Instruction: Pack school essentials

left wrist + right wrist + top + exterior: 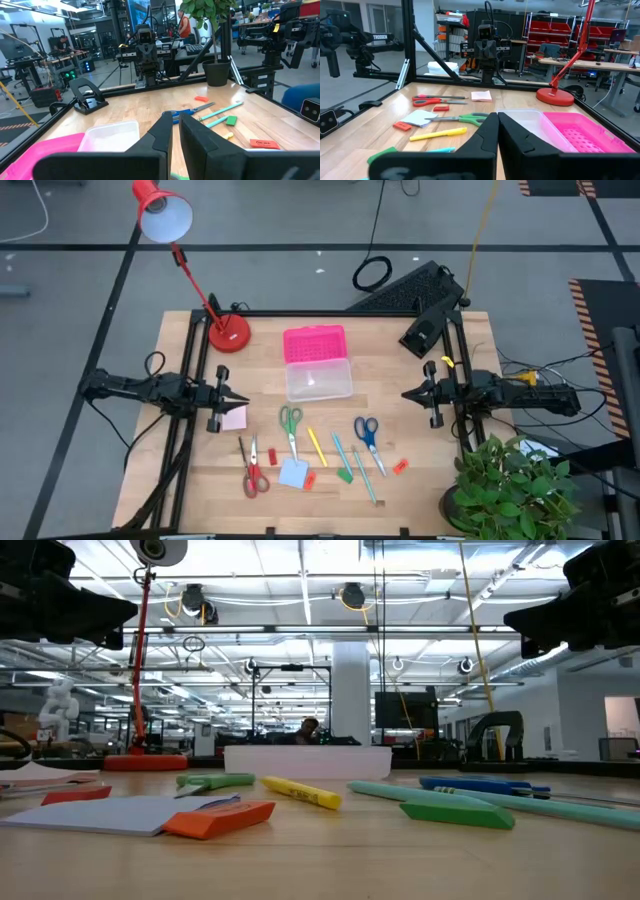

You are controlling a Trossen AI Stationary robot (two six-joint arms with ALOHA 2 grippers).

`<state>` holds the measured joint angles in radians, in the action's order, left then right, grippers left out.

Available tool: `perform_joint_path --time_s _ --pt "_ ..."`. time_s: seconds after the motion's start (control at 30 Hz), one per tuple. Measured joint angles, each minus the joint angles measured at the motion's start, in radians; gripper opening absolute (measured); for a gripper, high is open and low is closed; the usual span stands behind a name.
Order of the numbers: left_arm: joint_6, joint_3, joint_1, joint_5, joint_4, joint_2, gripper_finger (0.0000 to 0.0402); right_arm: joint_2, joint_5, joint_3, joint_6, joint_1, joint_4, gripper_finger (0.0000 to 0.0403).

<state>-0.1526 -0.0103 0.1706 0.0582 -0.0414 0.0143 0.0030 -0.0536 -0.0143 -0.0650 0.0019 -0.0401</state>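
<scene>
1. Left tool (243, 398): fingers (162, 132) together, holding nothing; it hovers left of the clear box (318, 378), directly over the pink note pad (234, 418).
2. Right tool (408, 393): fingers (487, 134) together, holding nothing; it hovers to the right of the clear box, apart from every item.
3. Clear box sits mid-tabletop (420, 480) with its pink lid (314, 343) behind it and touching it.
4. In front of the box: green scissors (290, 422), yellow pencil (316, 445), teal pencil (342, 451), blue scissors (367, 431).
5. Further front-left of the box: red scissors (253, 476), blue note pad (293, 473), red eraser (309, 479).
6. Front-right of the box: green eraser (345, 475), orange eraser (400, 466).
7. Red desk lamp (228, 333) base stands behind-left of the box.
</scene>
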Motion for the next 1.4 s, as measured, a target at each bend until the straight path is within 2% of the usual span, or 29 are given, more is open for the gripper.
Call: perform_joint_path --time_s 1.4 --pt "0.0 0.0 0.0 0.0 0.0 0.0 0.0037 0.0 0.0 0.0 -0.001 0.0 -0.016 0.0"
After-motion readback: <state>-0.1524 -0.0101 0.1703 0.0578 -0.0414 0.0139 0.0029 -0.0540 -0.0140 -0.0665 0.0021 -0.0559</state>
